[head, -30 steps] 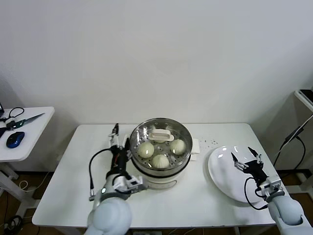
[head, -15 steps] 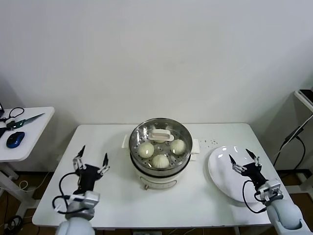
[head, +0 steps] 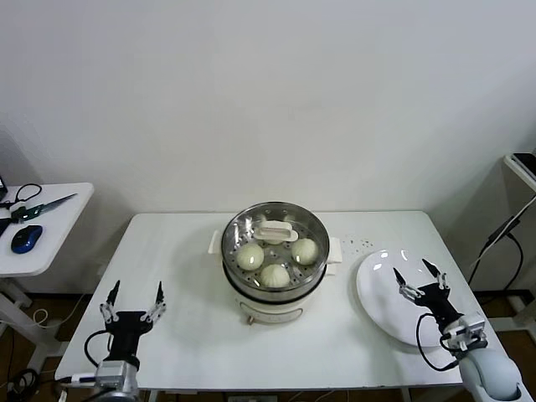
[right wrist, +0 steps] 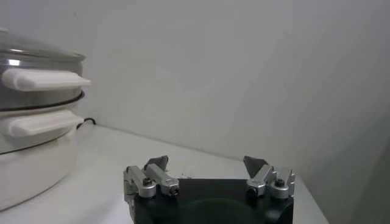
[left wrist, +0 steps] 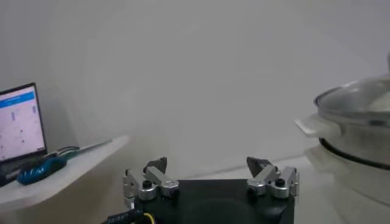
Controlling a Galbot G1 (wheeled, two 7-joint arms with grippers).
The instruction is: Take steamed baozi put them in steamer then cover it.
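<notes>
Steamer [head: 275,255] stands mid-table with cover [head: 275,233] seated on it; buns [head: 274,275] visible beneath the glass. Left gripper [head: 132,300] spread wide at near left table edge. Right gripper [head: 420,277] spread wide over white plate [head: 381,293].

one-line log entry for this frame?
baozi in steamer | cover on | left tool open, table's left | right tool open over plate
</notes>
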